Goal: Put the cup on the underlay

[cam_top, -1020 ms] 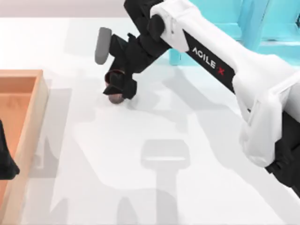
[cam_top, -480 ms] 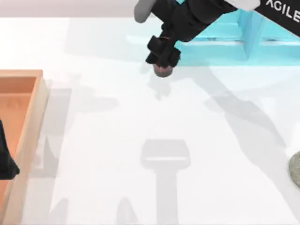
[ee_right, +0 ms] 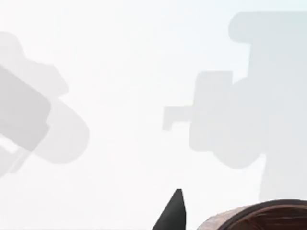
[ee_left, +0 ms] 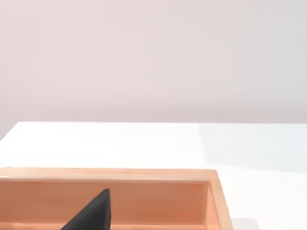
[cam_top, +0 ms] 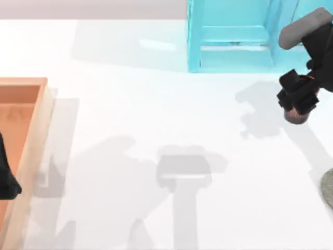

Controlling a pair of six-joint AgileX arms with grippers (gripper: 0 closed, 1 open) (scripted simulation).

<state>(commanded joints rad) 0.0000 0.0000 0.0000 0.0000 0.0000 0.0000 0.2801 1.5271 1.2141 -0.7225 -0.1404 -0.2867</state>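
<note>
At the table's right side, my right hand is closed around the cup, holding it up off the surface.

The cup hangs below the dark fingers, its reddish-brown body poking out beneath them, and its shadow falls on the white table to the left of it. In the right wrist view I see the cup's ribbed rim and maroon inside beside one dark fingertip. The underlay lies at the table's right edge, nearer to me than the cup and apart from it. A turquoise frame stands behind. My left arm sits parked over the orange tray at the far left.
</note>
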